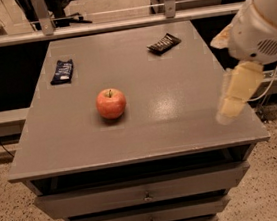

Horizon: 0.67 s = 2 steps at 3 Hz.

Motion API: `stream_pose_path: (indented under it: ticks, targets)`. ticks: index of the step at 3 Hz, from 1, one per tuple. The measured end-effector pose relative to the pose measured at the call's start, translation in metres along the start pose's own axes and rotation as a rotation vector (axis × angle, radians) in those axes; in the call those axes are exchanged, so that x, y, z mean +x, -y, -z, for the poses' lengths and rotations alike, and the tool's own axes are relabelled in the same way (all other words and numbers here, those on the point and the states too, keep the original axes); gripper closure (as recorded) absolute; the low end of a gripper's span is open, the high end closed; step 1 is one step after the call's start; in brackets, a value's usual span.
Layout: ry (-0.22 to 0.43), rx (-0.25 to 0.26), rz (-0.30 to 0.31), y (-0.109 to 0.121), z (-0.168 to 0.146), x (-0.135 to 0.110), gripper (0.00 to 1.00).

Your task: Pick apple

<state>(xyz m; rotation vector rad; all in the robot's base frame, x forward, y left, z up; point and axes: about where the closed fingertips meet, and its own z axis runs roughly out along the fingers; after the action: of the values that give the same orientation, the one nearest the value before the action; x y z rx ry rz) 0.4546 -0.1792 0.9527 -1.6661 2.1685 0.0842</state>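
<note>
The apple (111, 103), red-orange with a short stem, stands upright on the grey cabinet top (169, 114), a little left of its middle. My gripper (235, 94), cream-coloured, hangs from the white arm (262, 27) at the right. It is over the right edge of the top, well to the right of the apple and apart from it. It holds nothing that I can see.
A dark blue snack wrapper (62, 71) lies at the back left of the top and a black wrapper (163, 43) at the back right. Drawers (146, 192) are below the front edge. A metal rail (118, 24) runs behind the cabinet.
</note>
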Motion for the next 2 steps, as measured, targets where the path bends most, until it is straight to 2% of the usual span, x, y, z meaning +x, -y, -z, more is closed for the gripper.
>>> stream_pose_path:
  ticks: [1,2]
  targets:
    - [0.200,-0.055,-0.017,-0.004,-0.052,-0.063,0.00]
    - [0.360,-0.080,-0.037,-0.004,-0.090,-0.120,0.00]
